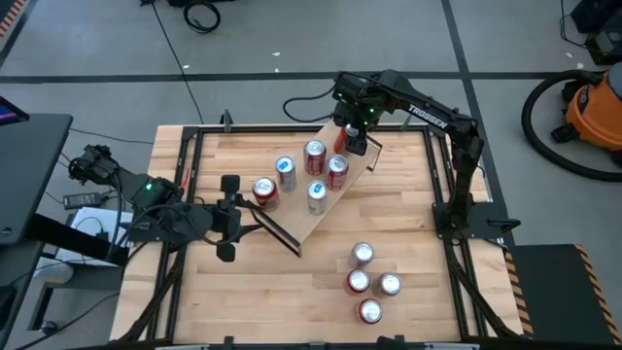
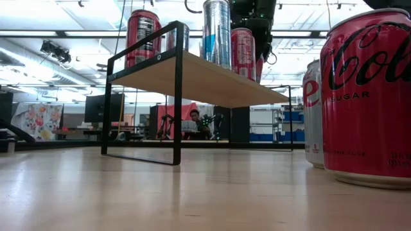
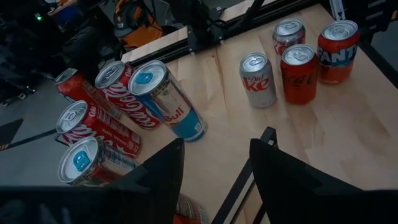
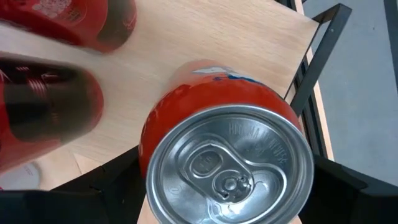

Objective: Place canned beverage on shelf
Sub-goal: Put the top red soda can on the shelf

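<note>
Shelf (image 1: 321,209) runs diagonally across the table, six cans on it. Right gripper (image 1: 352,134) at its far end, fingers flanking an orange can (image 4: 227,155) standing on the plank near the end frame; contact unclear, can't tell if released. Left gripper (image 1: 227,216) waits at the near end, part open, empty. Risk: a dragging finger tips the can into its neighbours

The right arm reached in from the bench's right side, elbow bent, its wrist tipped downward at the far edge. The right gripper (image 1: 352,136) pointed straight down, its fingers (image 4: 348,186) set apart on either side of an orange can (image 4: 227,155). The left arm reached in from the left side, and the left gripper (image 1: 227,216) hung partly spread, nothing between its fingers (image 3: 158,180).
</note>
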You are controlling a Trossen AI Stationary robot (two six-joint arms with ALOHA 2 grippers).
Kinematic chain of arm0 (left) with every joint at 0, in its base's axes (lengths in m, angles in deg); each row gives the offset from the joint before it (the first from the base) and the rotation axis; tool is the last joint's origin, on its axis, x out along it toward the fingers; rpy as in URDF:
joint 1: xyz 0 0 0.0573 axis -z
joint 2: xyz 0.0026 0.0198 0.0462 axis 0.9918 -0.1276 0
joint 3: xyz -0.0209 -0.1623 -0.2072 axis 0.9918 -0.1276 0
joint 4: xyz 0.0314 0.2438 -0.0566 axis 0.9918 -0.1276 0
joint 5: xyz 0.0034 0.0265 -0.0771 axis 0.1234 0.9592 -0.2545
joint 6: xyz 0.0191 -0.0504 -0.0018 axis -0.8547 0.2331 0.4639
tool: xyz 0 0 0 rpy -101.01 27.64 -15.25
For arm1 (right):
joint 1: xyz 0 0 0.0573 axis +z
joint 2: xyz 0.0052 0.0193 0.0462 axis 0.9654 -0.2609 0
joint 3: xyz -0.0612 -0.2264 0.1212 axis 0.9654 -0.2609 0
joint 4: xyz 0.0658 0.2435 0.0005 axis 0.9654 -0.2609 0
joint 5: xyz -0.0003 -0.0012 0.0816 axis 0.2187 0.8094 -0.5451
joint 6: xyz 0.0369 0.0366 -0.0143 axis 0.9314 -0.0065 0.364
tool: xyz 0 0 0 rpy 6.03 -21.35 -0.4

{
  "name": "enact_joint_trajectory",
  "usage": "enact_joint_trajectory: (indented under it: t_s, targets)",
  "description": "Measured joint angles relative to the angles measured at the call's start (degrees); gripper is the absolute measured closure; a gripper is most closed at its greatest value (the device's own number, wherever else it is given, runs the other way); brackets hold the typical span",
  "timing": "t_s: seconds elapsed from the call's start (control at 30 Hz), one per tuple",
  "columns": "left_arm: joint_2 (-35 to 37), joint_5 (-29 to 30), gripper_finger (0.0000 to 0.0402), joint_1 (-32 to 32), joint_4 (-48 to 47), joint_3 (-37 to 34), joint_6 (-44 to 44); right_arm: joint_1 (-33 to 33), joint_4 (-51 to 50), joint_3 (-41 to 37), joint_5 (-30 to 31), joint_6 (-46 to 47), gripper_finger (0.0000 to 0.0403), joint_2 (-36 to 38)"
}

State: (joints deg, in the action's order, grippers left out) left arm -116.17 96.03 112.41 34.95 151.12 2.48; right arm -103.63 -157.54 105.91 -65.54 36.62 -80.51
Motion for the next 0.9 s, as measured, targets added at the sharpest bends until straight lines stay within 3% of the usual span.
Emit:
enact_joint_trajectory:
  t_s: [0.33, 0.67, 0.9]
  targets:
    - [0.0, 0.0, 0.0209, 0.0, -0.02, 0.0, 1.08, 0.12, 2.39, -0.11, 0.04, -1.95, 0.0064, 0.0]
    - [-0.02, 0.0, 0.0209, 0.0, -0.04, 0.0, 1.71, 0.17, 3.59, -0.11, 0.16, -4.07, 0.0017, 0.07]
    - [-0.02, 0.0, 0.0209, 0.0, -0.02, -0.02, 2.1, 0.2, 2.55, 1.24, 0.35, -4.04, 0.0011, 1.33]
